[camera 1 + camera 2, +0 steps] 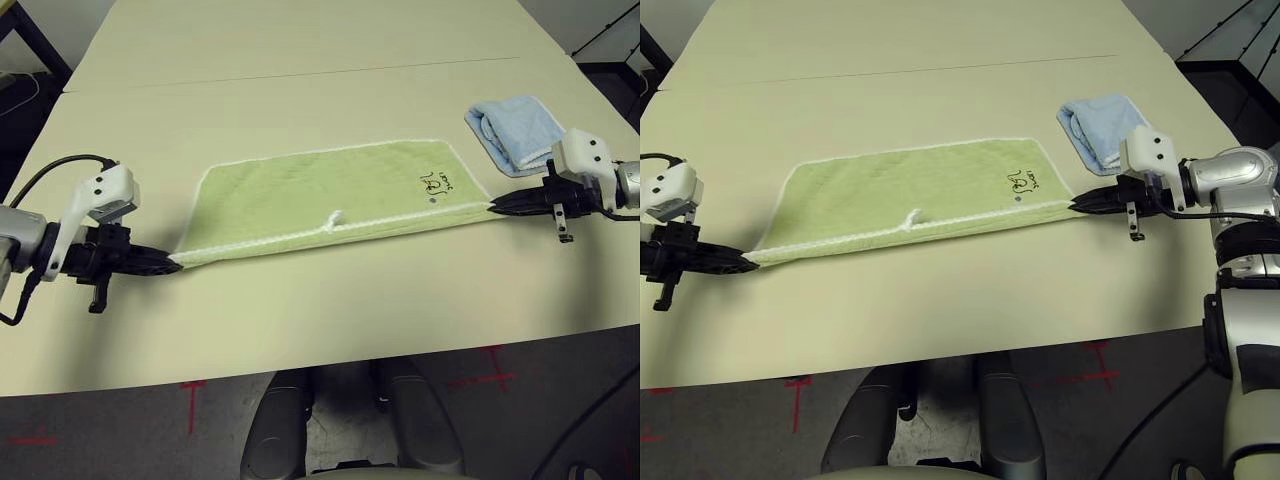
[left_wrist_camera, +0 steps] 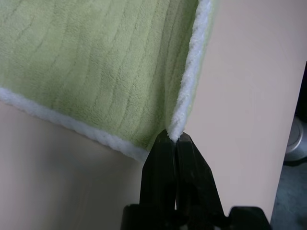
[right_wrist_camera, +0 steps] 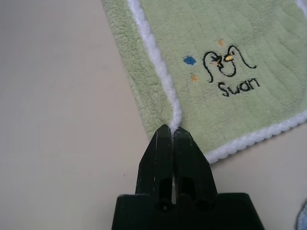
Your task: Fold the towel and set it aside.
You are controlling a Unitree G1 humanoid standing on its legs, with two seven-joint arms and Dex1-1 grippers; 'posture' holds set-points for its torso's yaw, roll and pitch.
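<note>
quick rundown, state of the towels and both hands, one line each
green towel: folded once lengthwise on the table, stretched between both hands, near corners pinched
blue towel: folded, lying on the table beyond the right hand, untouched
left hand: shut on the green towel's near left corner
right hand: shut on the green towel's near right corner

Even, bright lighting; soft shadows; sharp.

A light green towel is edged in white, with a black "Swan" motif dotted blue and yellow. A light blue cloth is seen on a beige table.
</note>
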